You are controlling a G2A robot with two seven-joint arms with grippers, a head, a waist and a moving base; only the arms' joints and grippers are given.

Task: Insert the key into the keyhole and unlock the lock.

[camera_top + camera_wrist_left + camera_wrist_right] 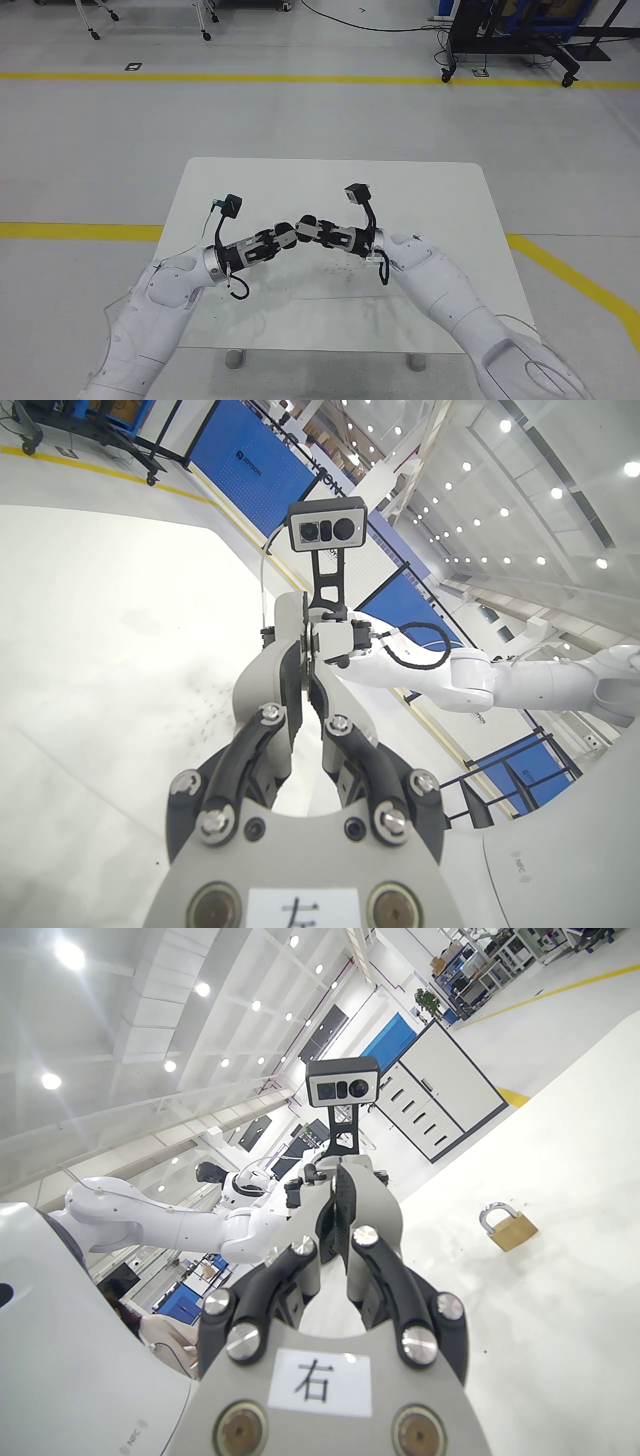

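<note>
Left end effector (306, 660) and right end effector (336, 1200) are clenched nose to nose above the desk (550, 1328), while the padlock (507, 1227) lies loose there, apart from both, so unbraced it may skid when pushed.

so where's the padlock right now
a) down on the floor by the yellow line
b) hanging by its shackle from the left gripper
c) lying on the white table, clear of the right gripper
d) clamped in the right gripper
c: the brass padlock lies on the white table, off to one side of the right gripper, and nothing touches it.
</note>
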